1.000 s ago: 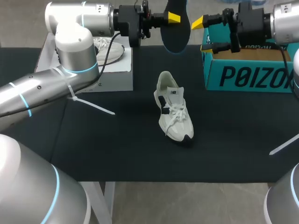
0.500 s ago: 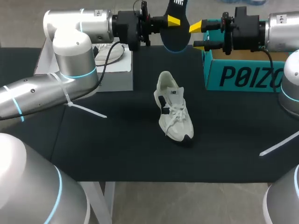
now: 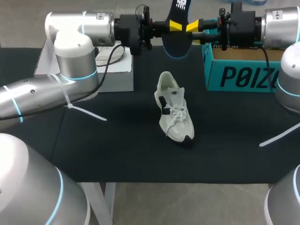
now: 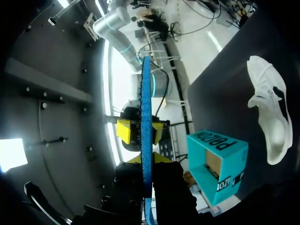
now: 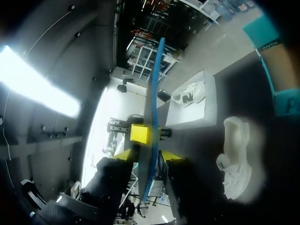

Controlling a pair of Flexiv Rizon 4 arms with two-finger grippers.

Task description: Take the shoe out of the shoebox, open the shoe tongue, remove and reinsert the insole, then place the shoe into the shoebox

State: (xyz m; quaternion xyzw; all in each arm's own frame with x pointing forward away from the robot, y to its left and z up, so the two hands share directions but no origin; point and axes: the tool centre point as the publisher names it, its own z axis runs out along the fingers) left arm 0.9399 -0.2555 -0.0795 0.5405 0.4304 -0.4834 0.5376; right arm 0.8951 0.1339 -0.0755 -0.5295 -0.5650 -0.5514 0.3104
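Spanning the whole scene, the black table [image 3: 117, 150] carries everything else. At its far right stands the teal shoebox [image 3: 243, 75], open at the top. At the far left sits a white box [image 3: 117, 79] with a 2nd shoe [image 3: 110, 51] on it. The shoe [image 3: 174, 115] rests on its sole near the table's middle, toe toward the near edge, well apart from both boxes and touched by neither arm.

The dark blue insole [image 3: 177, 40] is out of the shoe and held in the air over the far side of the table, between the 2 boxes. The left gripper [image 3: 174, 24] is clamped on it, its fingers pressed to both faces. The right gripper [image 3: 196, 28] sits just opposite. In both wrist views its 2 yellow tips straddle the thin insole with a gap on each side, so it is parted around the insole and not gripping.

The step in hand looks like the middle of the insole work: removal is done and reinsertion is not yet begun. The 2 grippers meeting suggests a hand-over or a regrasp. The next move likely calls for the right fingers to pinch the insole firmly before the left lets go. Otherwise the insole could drop or twist. After that, 1 end must be aimed down into the shoe's mouth while the shoe is kept from sliding.
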